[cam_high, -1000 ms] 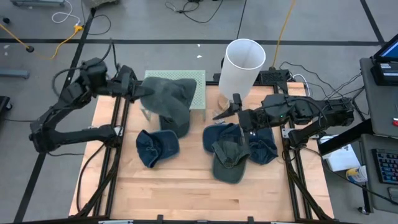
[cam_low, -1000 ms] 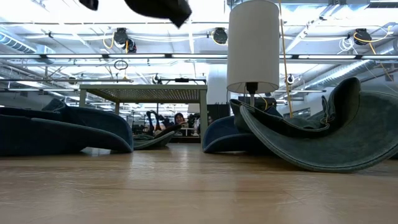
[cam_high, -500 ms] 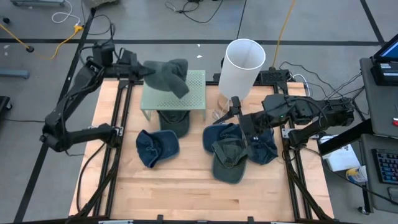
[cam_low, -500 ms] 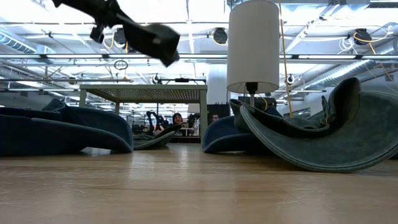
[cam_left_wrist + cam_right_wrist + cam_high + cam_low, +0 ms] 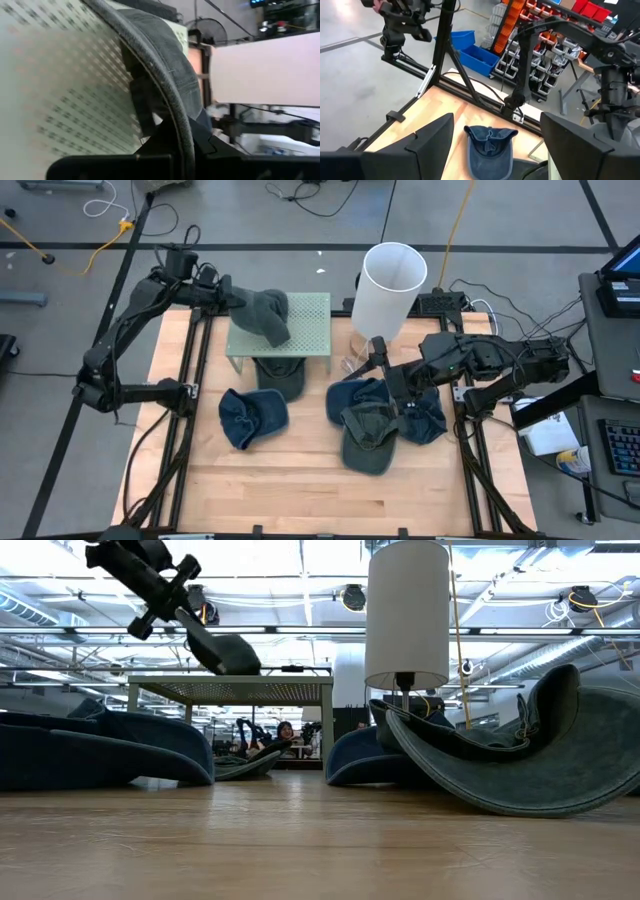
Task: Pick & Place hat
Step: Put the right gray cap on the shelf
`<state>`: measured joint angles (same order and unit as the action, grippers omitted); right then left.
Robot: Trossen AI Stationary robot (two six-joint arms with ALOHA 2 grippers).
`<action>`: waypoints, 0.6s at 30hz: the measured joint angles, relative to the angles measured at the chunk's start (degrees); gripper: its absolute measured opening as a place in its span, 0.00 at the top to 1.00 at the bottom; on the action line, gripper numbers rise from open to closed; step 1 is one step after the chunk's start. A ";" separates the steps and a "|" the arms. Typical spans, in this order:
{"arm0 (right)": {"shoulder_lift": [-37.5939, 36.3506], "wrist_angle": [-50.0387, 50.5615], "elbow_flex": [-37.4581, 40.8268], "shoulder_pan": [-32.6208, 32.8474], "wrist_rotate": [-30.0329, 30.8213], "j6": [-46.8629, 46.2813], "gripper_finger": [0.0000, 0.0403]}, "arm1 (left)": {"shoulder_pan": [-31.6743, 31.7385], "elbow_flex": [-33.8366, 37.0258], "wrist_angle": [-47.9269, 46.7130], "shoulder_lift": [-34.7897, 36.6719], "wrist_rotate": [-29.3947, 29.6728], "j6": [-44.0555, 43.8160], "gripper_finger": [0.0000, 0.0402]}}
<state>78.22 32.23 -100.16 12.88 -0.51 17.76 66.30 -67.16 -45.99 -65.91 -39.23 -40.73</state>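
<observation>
Left gripper (image 5: 232,297) clamps grey-green hat (image 5: 266,316) onto perforated stand (image 5: 312,330) | release pending | right gripper (image 5: 385,375) open, empty, over table hats (image 5: 380,420)

We see a light wood table (image 5: 300,490) carrying everything. A green perforated stand (image 5: 305,330) sits at the back on short legs. One dark hat (image 5: 280,373) lies half under the stand's front edge. A blue cap (image 5: 250,417) lies on the wood in front of it, toward the left arm's side. A pile of caps (image 5: 380,425) rests on the right half. A white cylinder (image 5: 388,288) stands at the back edge.
</observation>
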 joint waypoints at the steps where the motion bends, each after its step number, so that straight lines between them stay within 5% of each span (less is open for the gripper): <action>1: 0.00 0.18 0.00 0.00 0.00 0.00 0.29 | -0.01 0.00 -0.15 0.00 1.11 1.02 0.98; 11: 0.00 0.35 0.00 0.00 0.00 -0.47 0.29 | 1.67 0.00 -1.04 1.26 6.36 9.27 0.68; 18: 0.00 0.20 0.00 0.00 0.00 -0.55 0.29 | 3.09 0.00 -6.34 2.31 17.84 16.07 0.49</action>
<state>78.22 32.42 -100.16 12.88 -0.51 17.21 69.39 -67.16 -52.33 -63.59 -21.40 -24.66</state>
